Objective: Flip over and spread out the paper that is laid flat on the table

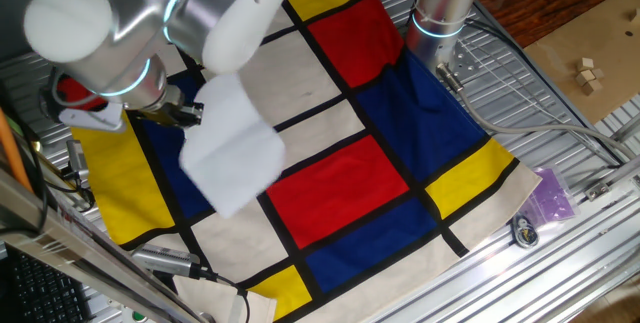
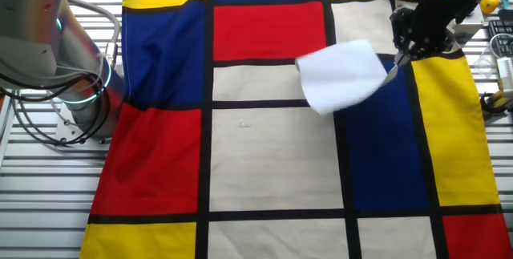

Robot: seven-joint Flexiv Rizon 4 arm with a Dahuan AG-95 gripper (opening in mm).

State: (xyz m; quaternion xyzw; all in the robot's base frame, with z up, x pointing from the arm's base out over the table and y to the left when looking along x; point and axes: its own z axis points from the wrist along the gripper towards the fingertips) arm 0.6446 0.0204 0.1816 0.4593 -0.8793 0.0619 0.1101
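Observation:
The white paper (image 1: 232,153) hangs lifted off the cloth-draped table (image 1: 340,178), held by one edge and tilted. In the other fixed view the paper (image 2: 341,76) floats above a blue block and a cream block of the table's cloth (image 2: 272,155). My gripper (image 1: 188,113) is shut on the paper's edge; it shows beside the big arm links. In the other fixed view the black gripper (image 2: 395,62) pinches the paper's right corner from above.
A second arm's base (image 1: 440,8) stands at the cloth's far edge, also in the other fixed view (image 2: 76,91) with cables. A purple object (image 1: 552,195) and a round metal part (image 1: 525,231) lie on the bare ribbed metal. Wooden blocks (image 1: 588,71) lie beyond.

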